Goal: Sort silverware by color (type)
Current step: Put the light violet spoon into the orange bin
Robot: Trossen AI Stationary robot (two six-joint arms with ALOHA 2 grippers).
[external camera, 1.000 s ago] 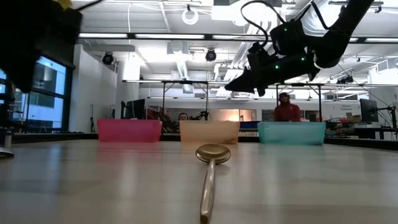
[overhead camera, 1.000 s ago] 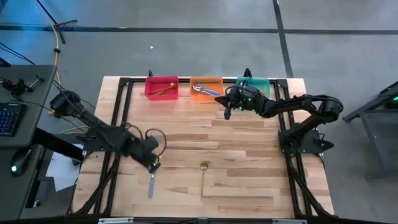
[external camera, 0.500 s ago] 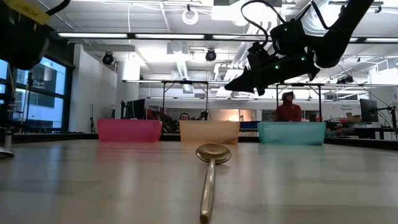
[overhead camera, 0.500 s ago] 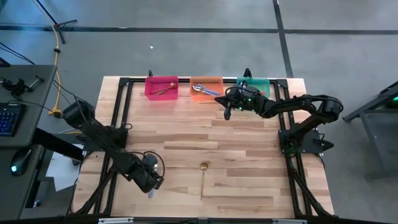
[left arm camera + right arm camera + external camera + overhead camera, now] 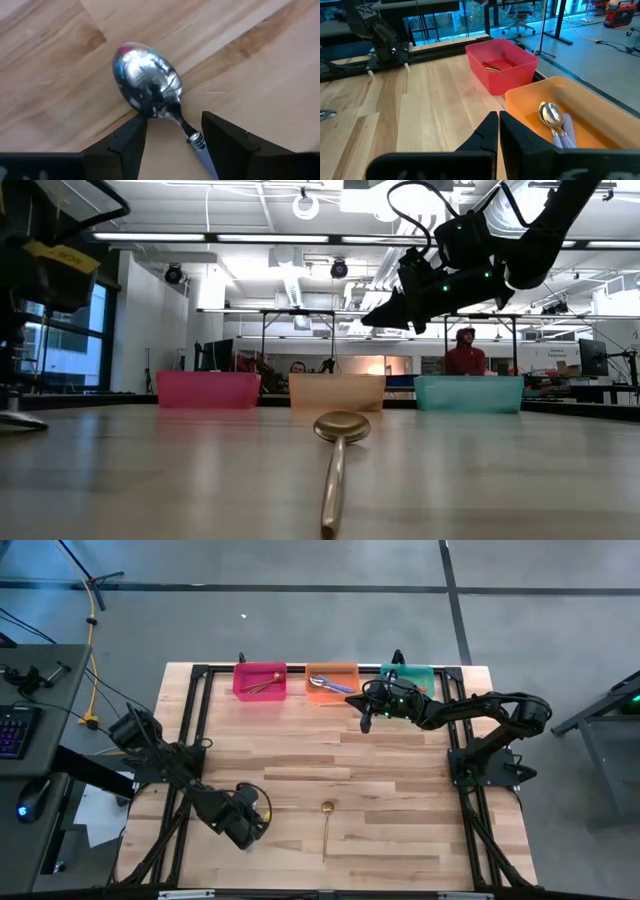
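A spoon with a silver bowl (image 5: 147, 82) and a purple-blue handle lies flat on the table near its near-left part, mostly hidden under my left gripper (image 5: 247, 833) in the high view. My left gripper (image 5: 175, 145) is open and low over it, one finger on either side of the spoon's neck (image 5: 189, 132), without clear touch. An all-gold spoon (image 5: 326, 825) lies flat to its right, bowl toward the far edge (image 5: 342, 427). My right gripper (image 5: 365, 721) is shut and hovers above the table beside the orange bin (image 5: 497, 131).
Three bins stand along the far edge: a red one (image 5: 259, 679) with gold spoons, an orange one (image 5: 332, 682) with purple-blue-handled spoons (image 5: 555, 120), and a teal one (image 5: 412, 675) partly under the right arm. People show in the room behind.
My left gripper has moved toward the table's near edge and come down over the purple-blue-handled spoon, which it now covers in the high view. Both spoons have stayed where they were.
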